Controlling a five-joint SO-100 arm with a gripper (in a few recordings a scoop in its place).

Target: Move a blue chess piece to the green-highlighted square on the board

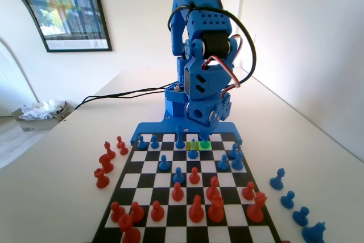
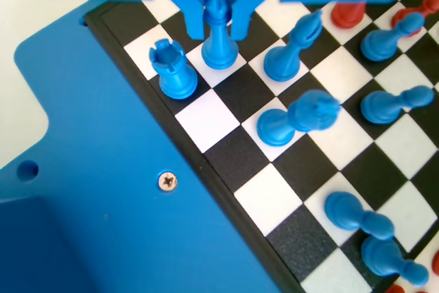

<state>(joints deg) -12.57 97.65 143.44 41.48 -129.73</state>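
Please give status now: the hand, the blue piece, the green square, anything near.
Hand low at board's back row, jaws around blue chess piece. Piece base on green-highlighted square; full release cannot tell. Blue rook and another blue piece stand close beside.

The arm [image 1: 202, 55] was bright blue printed plastic with rows of small holes, black servo blocks, and looping black, red and white cables.

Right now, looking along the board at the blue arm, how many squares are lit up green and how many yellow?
Green-highlighted square: 1
Yellow-highlighted square: 1
Total: 2
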